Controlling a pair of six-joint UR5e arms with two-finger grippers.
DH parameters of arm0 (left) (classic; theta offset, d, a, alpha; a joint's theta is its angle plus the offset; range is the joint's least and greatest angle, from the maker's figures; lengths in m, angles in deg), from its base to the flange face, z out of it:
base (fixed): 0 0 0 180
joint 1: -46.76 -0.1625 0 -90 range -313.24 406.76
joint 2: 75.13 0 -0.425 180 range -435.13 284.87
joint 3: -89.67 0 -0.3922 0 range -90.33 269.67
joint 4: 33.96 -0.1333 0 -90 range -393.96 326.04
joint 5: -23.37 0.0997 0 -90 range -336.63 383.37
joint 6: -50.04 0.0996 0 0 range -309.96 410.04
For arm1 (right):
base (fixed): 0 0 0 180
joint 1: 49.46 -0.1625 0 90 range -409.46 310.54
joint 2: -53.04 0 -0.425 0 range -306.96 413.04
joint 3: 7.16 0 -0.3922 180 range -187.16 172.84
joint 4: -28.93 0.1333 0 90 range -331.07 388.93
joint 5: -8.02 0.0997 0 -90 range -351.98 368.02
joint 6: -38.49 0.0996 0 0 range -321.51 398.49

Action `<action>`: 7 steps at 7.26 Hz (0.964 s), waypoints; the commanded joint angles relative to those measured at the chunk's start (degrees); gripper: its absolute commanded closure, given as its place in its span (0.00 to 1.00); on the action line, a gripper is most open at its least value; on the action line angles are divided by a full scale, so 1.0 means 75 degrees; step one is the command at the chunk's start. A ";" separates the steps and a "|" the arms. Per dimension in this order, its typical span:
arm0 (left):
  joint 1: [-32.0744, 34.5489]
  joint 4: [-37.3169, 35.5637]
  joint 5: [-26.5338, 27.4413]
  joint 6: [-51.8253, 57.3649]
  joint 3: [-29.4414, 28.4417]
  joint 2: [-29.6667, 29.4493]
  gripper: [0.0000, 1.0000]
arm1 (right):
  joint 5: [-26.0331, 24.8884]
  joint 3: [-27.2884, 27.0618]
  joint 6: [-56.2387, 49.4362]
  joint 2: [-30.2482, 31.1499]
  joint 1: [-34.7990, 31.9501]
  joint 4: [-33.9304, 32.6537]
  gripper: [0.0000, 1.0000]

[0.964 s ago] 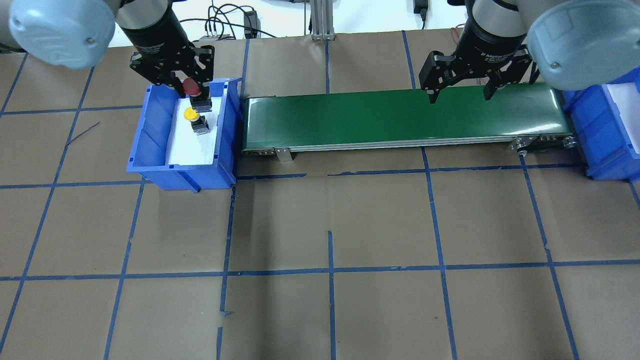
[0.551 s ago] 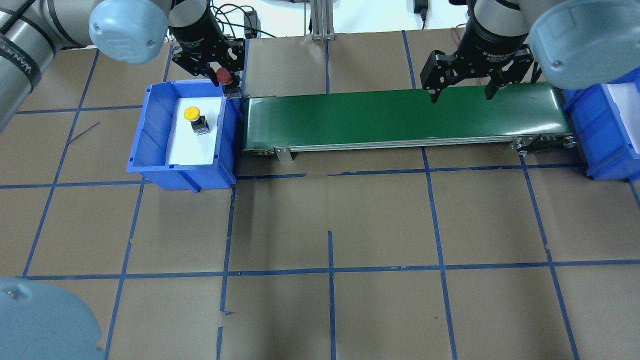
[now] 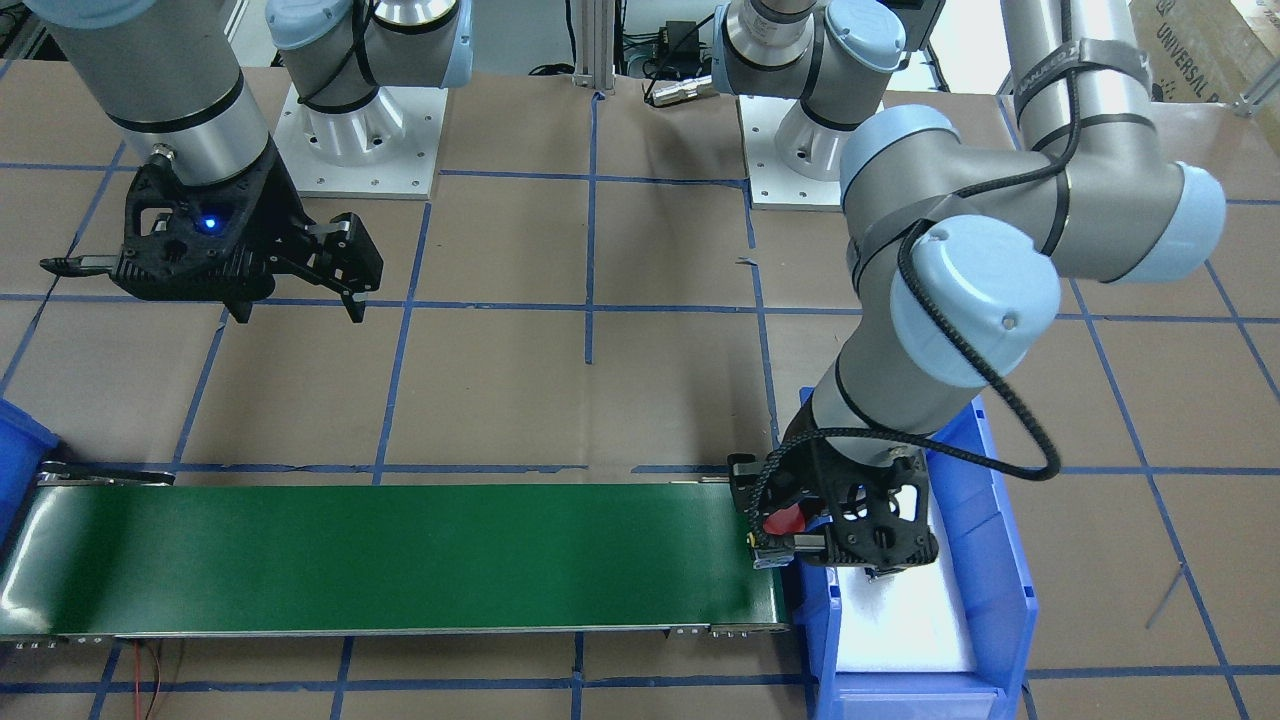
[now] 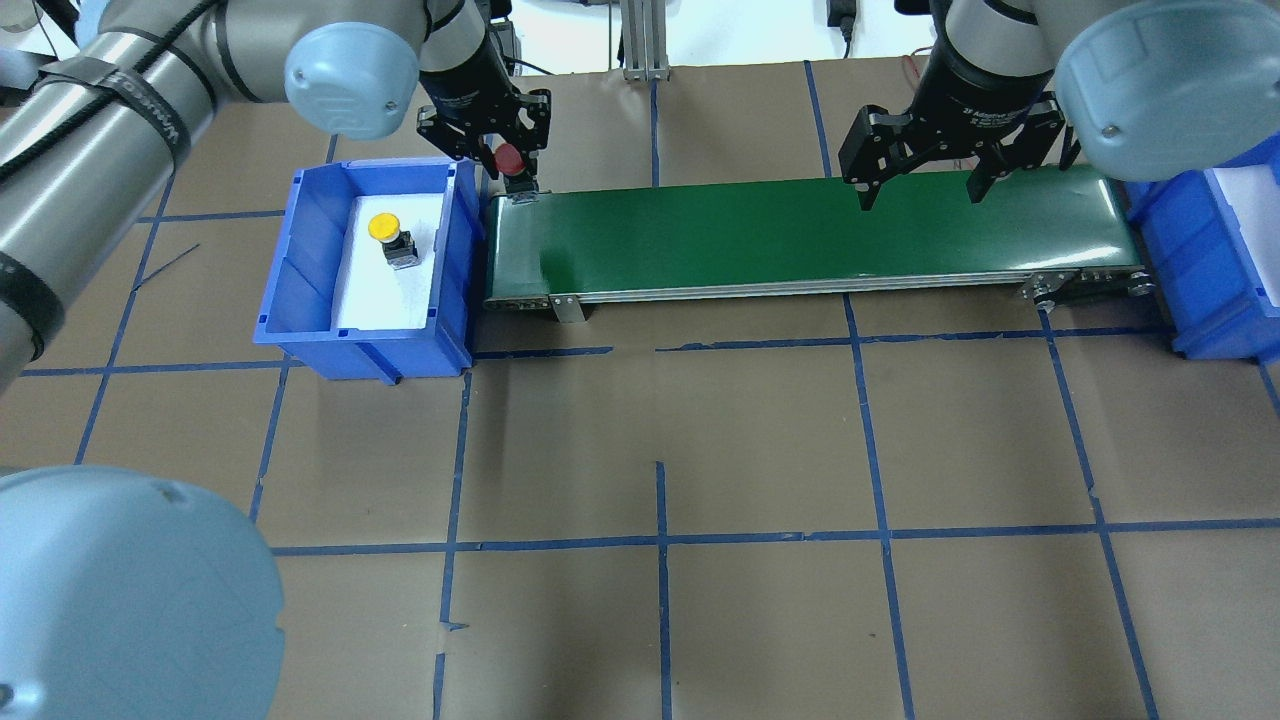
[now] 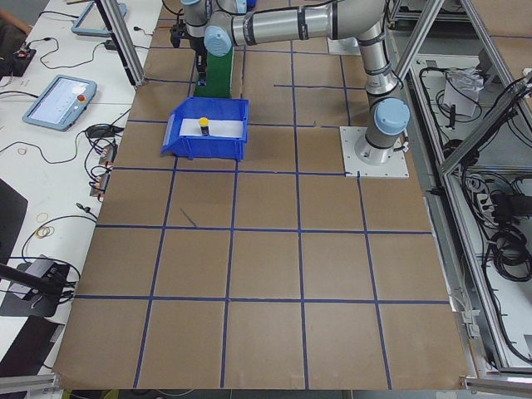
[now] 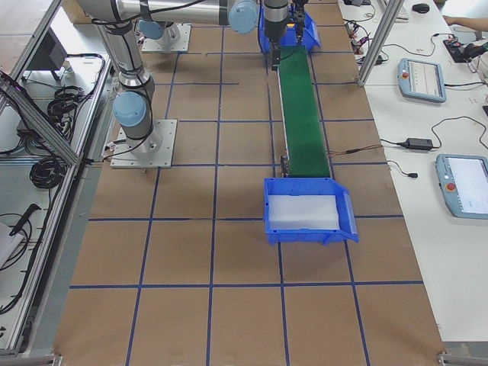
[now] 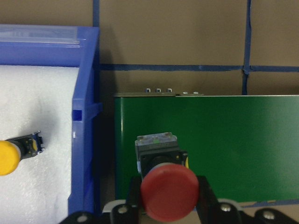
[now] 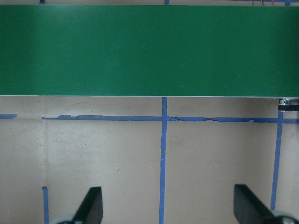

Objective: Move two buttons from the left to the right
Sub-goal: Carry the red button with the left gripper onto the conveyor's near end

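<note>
The red button [image 4: 510,158] sits in the upper left of the overhead view, pinched by the left tool [image 4: 511,172]. In the left wrist view the tool's fingers [image 7: 204,196] press in on it from either side just behind the round cap. That cap fills the lower middle of the frame. The black-and-metal body beyond it is over the left end of the green belt [image 4: 800,230]; whether the body touches the belt I cannot tell. The yellow button [image 4: 392,240] lies tilted on the white liner [image 4: 375,295] inside the blue bin [image 4: 300,250], just left of the belt's end in the overhead view. It is in the upper half of the bin with its cap toward the upper left, apart from the left tool. The right tool [image 4: 920,195] hangs in the upper right of the overhead view above the right part of the belt, its fingers spread wide. In the right wrist view its fingertips [image 8: 93,205] show near the two bottom corners. The brown bench [image 4: 660,430] and blue tape lines [image 4: 660,540] lie between them, and the belt runs across the top. A second blue bin [image 4: 1165,250] stands at the right edge of the overhead view, just beside the belt's right end. In the front-facing view the left tool is at lower right, where bin and belt meet.
</note>
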 commanded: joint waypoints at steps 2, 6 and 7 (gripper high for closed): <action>0.0118 -0.0336 -0.0016 -0.0071 -0.0268 -0.0545 0.99 | -0.0028 -0.0015 -0.0021 0.0016 -0.0014 0.0038 0.00; 0.0118 -0.0232 0.0031 -0.0141 -0.0387 -0.0629 0.97 | -0.0017 -0.0015 -0.0021 0.0027 -0.0014 0.0027 0.00; 0.0118 -0.0138 0.0054 -0.0153 -0.0375 -0.0617 0.96 | -0.0017 -0.0015 -0.0021 0.0027 0.0010 0.0015 0.00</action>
